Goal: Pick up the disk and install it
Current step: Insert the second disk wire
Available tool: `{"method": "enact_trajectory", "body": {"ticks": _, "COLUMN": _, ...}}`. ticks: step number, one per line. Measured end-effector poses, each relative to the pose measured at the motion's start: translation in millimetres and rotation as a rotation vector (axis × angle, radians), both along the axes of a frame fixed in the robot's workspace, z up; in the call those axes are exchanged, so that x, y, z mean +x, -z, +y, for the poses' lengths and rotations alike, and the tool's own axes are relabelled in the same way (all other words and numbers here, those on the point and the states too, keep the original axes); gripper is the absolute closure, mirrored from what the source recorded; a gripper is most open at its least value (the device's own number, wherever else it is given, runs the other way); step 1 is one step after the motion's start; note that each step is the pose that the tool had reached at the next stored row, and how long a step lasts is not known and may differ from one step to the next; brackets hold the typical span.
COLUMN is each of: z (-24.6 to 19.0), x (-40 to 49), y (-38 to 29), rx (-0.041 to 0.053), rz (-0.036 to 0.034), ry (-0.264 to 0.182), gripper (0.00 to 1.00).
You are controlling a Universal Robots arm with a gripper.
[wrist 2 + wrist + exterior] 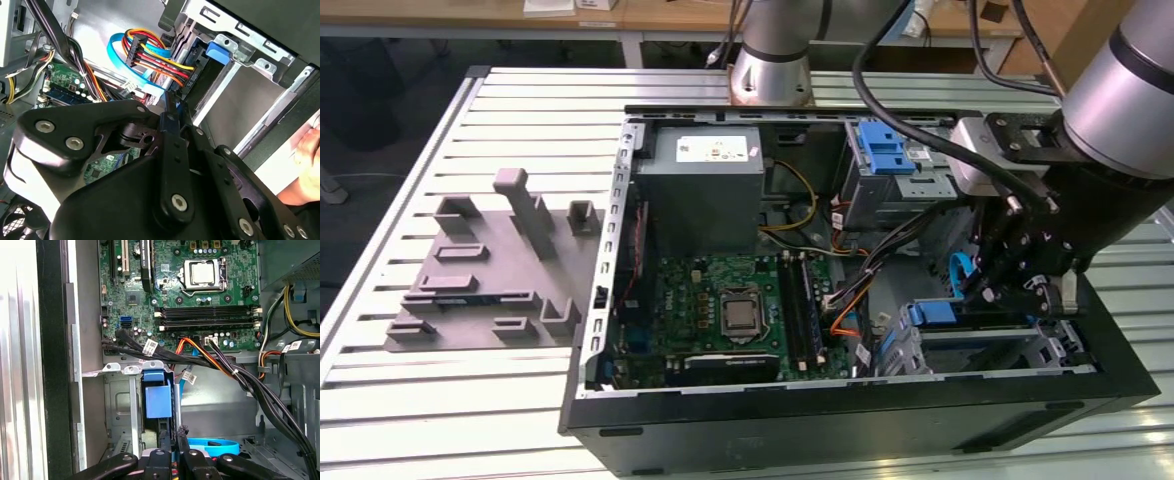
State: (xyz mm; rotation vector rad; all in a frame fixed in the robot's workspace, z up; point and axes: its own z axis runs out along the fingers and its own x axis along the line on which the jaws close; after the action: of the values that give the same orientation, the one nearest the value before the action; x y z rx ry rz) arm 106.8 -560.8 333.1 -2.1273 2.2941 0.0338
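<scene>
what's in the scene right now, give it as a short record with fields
hand: shut, low inside the open computer case, at the drive cage
drive cage: blue plastic part in its slot, just ahead of the hand
disk: cannot tell whether the blue part belongs to it
motherboard: exposed, cables running past it
outside the case: grey fixture on the slatted table

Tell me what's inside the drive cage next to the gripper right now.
A blue plastic piece sits in the grey metal cage, beside the closed gripper. Whether the disk is seated underneath is hidden by the cage walls.
</scene>
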Motion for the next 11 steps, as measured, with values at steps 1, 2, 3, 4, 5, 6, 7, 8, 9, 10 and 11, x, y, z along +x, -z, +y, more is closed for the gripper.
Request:
{"method": "enact_trajectory", "body": {"ticks": 1, "z": 0.0, "x": 0.0, "y": -1.0, "rx": 0.0005, "rz": 0.0, "ry": 0.0, "gripper": 0.84}}
{"method": "enact_trajectory", "body": {"ticks": 2, "z": 0.0, "x": 0.0, "y": -2.3, "rx": -0.0005, "rz": 0.0, "ry": 0.0, "gripper": 0.84}}
{"method": "enact_trajectory", "body": {"ticks": 3, "z": 0.0, "x": 0.0, "y": -2.9, "rx": -0.0008, "rz": 0.0001, "ry": 0.0, "gripper": 0.84}}
{"method": "enact_trajectory", "body": {"ticks": 4, "z": 0.0, "x": 0.0, "y": -2.9, "rx": -0.0007, "rz": 0.0001, "ry": 0.0, "gripper": 0.84}}
{"method": "enact_trajectory", "body": {"ticks": 5, "z": 0.0, "x": 0.0, "y": -2.9, "rx": -0.0006, "rz": 0.0001, "ry": 0.0, "gripper": 0.84}}
{"method": "enact_trajectory", "body": {"ticks": 6, "z": -0.3, "x": 0.0, "y": -3.0, "rx": -0.0009, "rz": 0.0001, "ry": 0.0, "gripper": 0.84}}
{"method": "enact_trajectory", "body": {"ticks": 7, "z": -0.7, "x": 0.0, "y": -3.0, "rx": -0.001, "rz": 0.0001, "ry": 0.0, "gripper": 0.84}}
{"method": "enact_trajectory", "body": {"ticks": 8, "z": -1.0, "x": 0.0, "y": -2.9, "rx": -0.0009, "rz": 0.0001, "ry": 0.0, "gripper": 0.84}}
{"method": "enact_trajectory", "body": {"ticks": 9, "z": -1.3, "x": 0.0, "y": -2.7, "rx": -0.0008, "rz": 0.0001, "ry": 0.0, "gripper": 0.84}}
{"method": "enact_trajectory", "body": {"ticks": 10, "z": -1.5, "x": 0.1, "y": -2.5, "rx": -0.0008, "rz": 0.0001, "ry": 0.0, "gripper": 0.84}}
{"method": "enact_trajectory", "body": {"ticks": 11, "z": -1.6, "x": 0.1, "y": -2.3, "rx": -0.0006, "rz": 0.0001, "ry": 0.0, "gripper": 0.84}}
